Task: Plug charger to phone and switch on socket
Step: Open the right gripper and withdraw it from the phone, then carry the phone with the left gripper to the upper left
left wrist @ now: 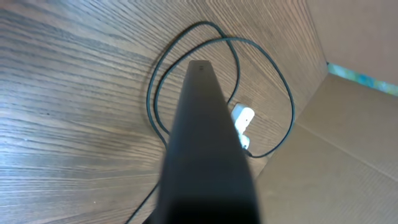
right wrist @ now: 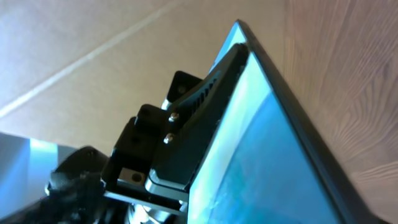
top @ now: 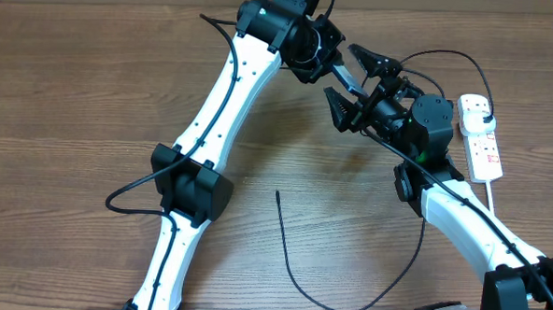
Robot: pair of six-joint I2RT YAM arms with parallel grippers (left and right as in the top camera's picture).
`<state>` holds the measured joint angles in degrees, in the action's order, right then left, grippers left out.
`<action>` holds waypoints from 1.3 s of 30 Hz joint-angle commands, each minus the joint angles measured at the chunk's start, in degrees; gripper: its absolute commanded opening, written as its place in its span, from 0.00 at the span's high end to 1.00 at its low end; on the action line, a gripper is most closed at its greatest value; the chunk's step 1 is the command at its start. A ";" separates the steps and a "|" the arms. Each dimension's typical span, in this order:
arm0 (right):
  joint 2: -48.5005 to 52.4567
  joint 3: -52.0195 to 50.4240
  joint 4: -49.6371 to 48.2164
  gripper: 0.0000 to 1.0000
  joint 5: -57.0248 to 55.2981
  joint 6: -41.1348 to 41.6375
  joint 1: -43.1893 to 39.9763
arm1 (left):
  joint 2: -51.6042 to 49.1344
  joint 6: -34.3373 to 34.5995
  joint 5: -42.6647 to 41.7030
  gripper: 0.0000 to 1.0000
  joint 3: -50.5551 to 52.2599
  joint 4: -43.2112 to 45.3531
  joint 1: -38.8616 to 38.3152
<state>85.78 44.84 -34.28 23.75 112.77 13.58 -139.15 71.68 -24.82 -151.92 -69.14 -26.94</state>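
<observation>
The charger (top: 282,232) lies loose on the table (top: 74,90), tip toward twelve o'clock; beyond it the left hand (top: 332,71) is clenched on the phone (right wrist: 267,155), held edge-up off the table, long axis roughly ten-to-four; the right hand (top: 354,85) stands released around it; on one grip, plugging pressure could twist the phone free.

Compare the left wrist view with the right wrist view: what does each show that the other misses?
Only the left wrist view shows the dark side of the phone, loops of the black charger cable lying on the table, and a small white object beside them, too blurred to identify. Only the right wrist view shows the phone's lit blue screen and the left gripper's finger clamped on its edge. Both views show the phone, the wooden table and the cardboard wall.
</observation>
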 commanded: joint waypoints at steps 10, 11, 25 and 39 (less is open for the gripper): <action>-0.46 1.31 0.94 0.00 1.88 -11.58 -0.07 | 0.17 -8.37 -0.44 0.96 -0.48 0.00 7.56; -0.46 1.31 1.18 0.00 2.12 -12.79 -0.11 | 0.17 -10.14 -0.79 0.96 -0.48 0.02 8.46; -0.46 1.31 21.03 0.00 4.66 -53.70 -0.09 | 0.17 -58.16 -27.39 0.96 -0.48 -2.16 18.36; -0.46 1.31 48.59 0.00 4.42 -76.32 -0.02 | 0.17 -83.91 -43.10 0.96 -0.48 -8.26 21.38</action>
<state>85.78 45.30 13.17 28.10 44.75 13.58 -139.15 -2.22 -59.66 -151.92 -76.79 -6.46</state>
